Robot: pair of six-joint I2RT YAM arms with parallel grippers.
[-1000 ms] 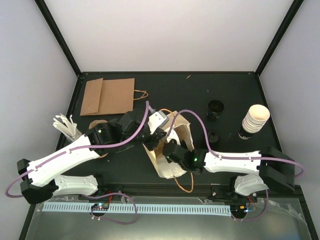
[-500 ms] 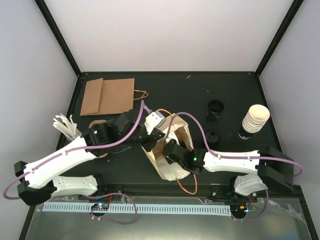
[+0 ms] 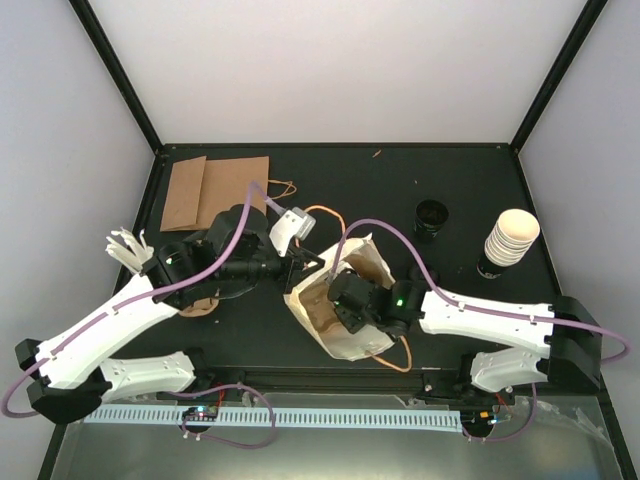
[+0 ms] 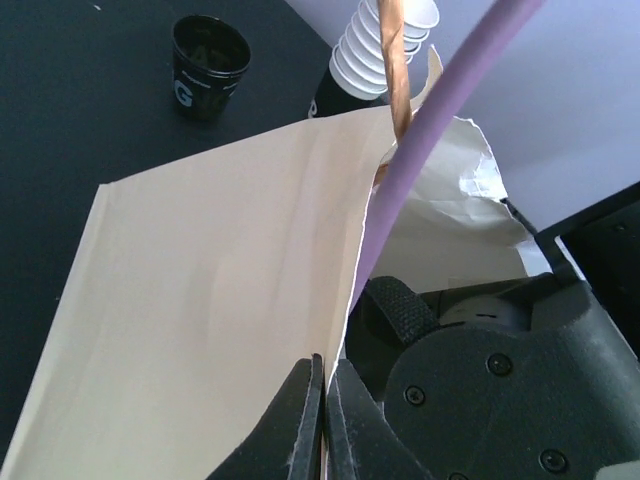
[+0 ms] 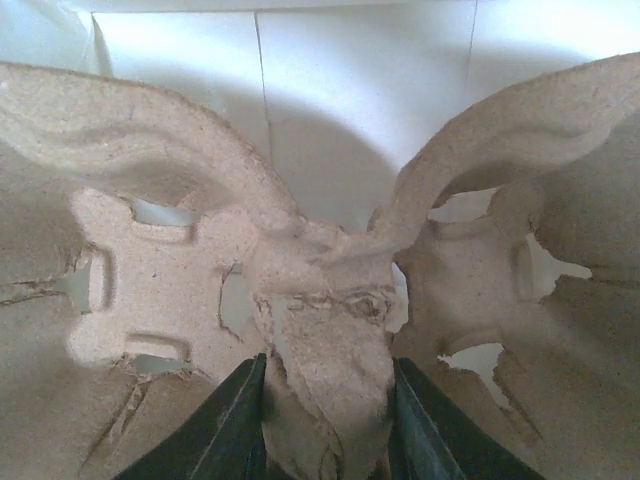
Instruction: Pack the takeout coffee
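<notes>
My left gripper (image 4: pixel 323 400) is clenched tight on the upper edge of the cream paper bag (image 4: pixel 220 300), with one thin wall of paper caught between my two fingertips. That wall spreads away from me, broad and smooth. The bag stands open at the middle of the black table (image 3: pixel 450 180), leaning a little. My right gripper (image 5: pixel 325 405) reaches down into its mouth and grasps a moulded pulp cup carrier (image 5: pixel 150 270) by the central ridge, a dark finger (image 5: pixel 235 415) pressed to each side of the fibre. The carrier's arched arms rise left and right of the ridge, and the bag's pale inner wall lies behind them. A purple cable (image 4: pixel 430 130) crosses in front of the bag's rim. The stack of cream-white paper cups (image 3: pixel 511 236) stands at the far right of the table, well apart from the bag and from both my grippers. A small black cup (image 3: pixel 432 216) sits to the left of the stack. A flat brown paper bag (image 3: pixel 215 190) lies at the far left corner.
</notes>
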